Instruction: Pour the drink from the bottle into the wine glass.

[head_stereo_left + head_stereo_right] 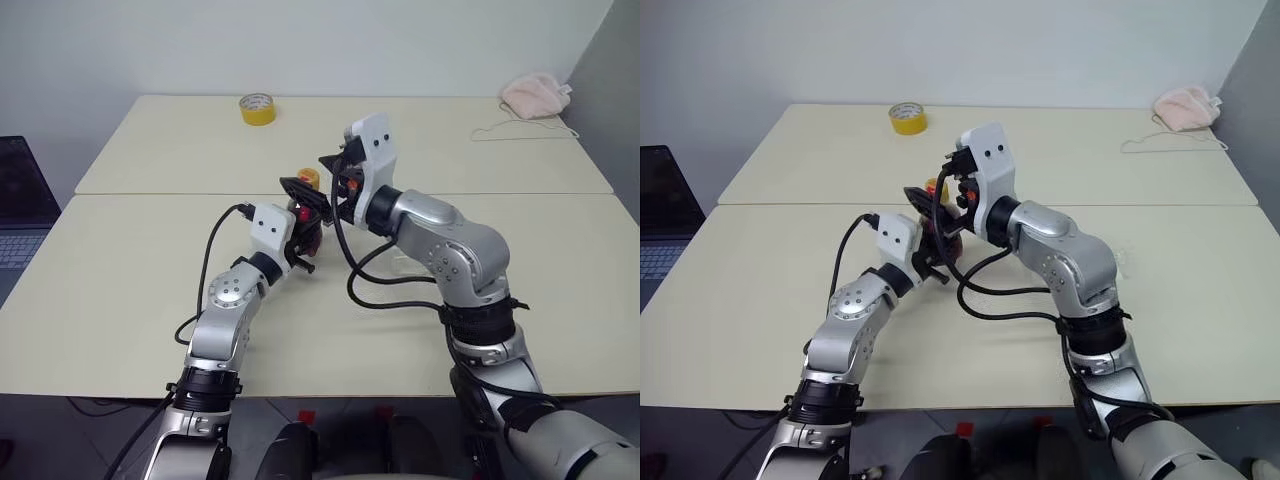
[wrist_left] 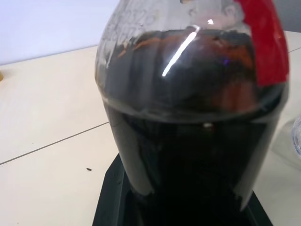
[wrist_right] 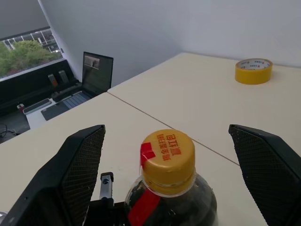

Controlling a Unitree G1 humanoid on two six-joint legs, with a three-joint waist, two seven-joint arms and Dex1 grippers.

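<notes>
- Jaws of your left gripper [image 1: 303, 243] are clamped on the body of the small clear plastic bottle [image 2: 193, 117], which stands upright in them, just over the bench [image 1: 120, 290].
- Jaws of your right gripper [image 3: 174, 174] stand wide apart, one black finger on either side of the bottle's round yellow cap [image 3: 168, 155], and neither touches it.
- Dark brown, almost black drink [image 2: 188, 155] fills the bottle to about its shoulder, and a red label strip [image 2: 263, 42] runs down from the neck.
- The clear wine glass [image 1: 410, 262] is hard to make out; a faint clear shape sits on the bench just past your right forearm, beside the bottle. Confirm it before you tilt anything.
- The step in hand looks like uncapping: the cap is on, so no pouring can begin.
- Next, I judge, you need to centre the right jaws on the cap, close them firmly, and twist while the left jaws keep the bottle from turning.
- Farther out on the bench lie a yellow tape roll [image 1: 257, 109] and a pink cloth [image 1: 534, 96], both well apart from the work.
</notes>
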